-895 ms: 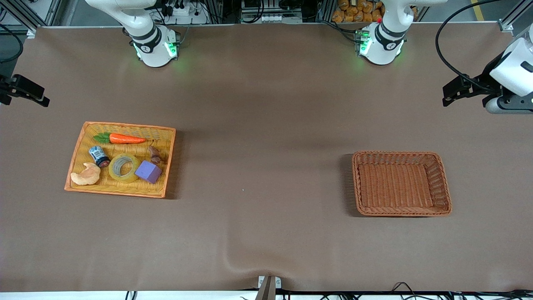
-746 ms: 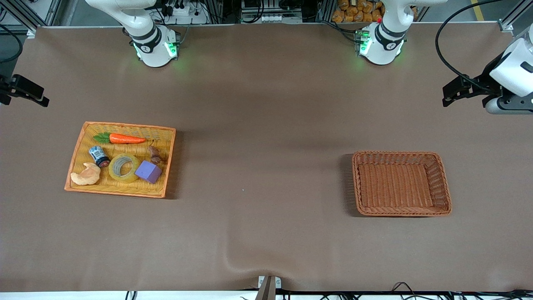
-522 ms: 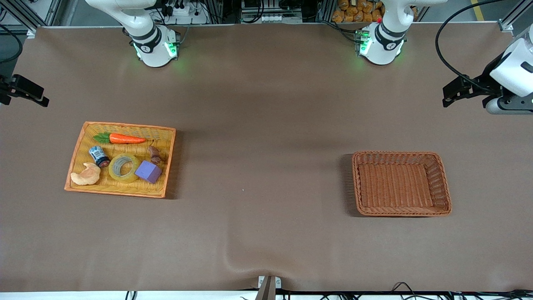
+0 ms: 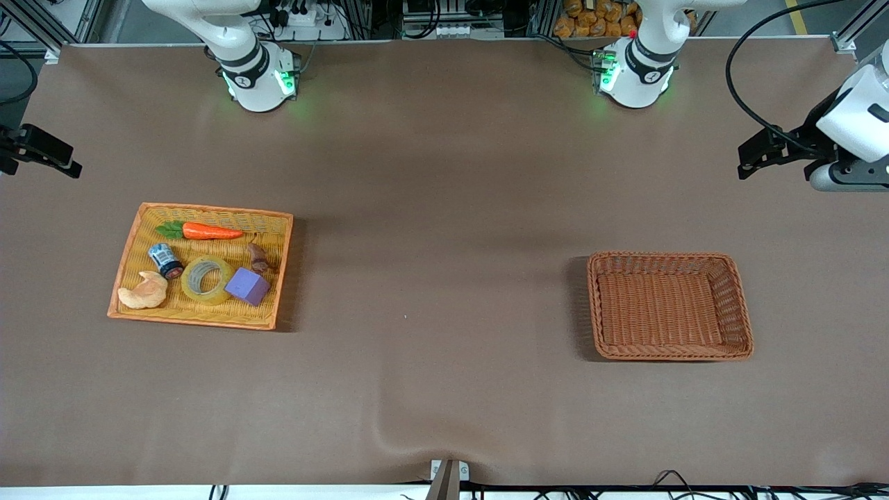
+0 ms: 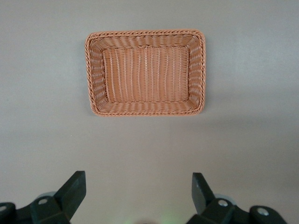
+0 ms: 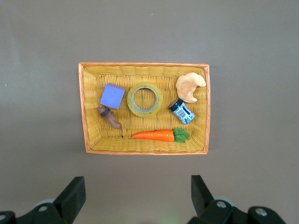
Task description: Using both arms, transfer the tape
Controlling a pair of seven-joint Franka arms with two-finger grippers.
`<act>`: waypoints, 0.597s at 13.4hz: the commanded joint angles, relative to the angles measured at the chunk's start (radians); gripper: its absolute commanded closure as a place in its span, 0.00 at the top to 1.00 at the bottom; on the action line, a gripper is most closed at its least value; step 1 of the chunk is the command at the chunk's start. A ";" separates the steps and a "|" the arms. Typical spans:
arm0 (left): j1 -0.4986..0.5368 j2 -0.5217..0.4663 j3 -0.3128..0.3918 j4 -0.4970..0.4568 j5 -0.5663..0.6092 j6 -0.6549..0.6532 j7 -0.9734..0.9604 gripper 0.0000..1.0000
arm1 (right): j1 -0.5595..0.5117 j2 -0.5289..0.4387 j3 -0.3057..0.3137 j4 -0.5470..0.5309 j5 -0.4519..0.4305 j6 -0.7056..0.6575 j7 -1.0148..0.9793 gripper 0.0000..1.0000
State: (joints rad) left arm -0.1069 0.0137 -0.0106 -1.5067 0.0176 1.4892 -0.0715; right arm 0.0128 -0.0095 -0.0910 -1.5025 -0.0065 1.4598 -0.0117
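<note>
We see only the finger ends of the left claw point(image 5: 135, 198) and the right claw point(image 6: 135, 198), cut by each wrist view's lower edge. In the front view both arms run past the side edges, and the small brown thing point(image 4: 258, 257) beside the purple cube point(image 4: 247, 285) stays unidentifiable.

No text or number can be read; the small jar point(image 6: 182, 112) bears a blue label, its print too small
</note>
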 commanded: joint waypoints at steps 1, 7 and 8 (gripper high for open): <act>0.003 -0.006 0.001 -0.007 -0.011 0.013 0.009 1.00 | -0.008 0.017 0.007 0.034 -0.009 -0.019 0.009 1.00; 0.003 -0.006 0.001 -0.007 -0.005 0.017 0.033 1.00 | -0.008 0.017 0.007 0.033 -0.007 -0.015 0.010 1.00; 0.003 -0.008 0.001 -0.009 -0.005 0.019 0.038 1.00 | -0.010 0.017 0.007 0.033 -0.009 -0.015 0.009 1.00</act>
State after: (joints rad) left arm -0.1069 0.0141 -0.0106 -1.5069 0.0176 1.4941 -0.0577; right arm 0.0128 -0.0095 -0.0910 -1.5025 -0.0065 1.4599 -0.0117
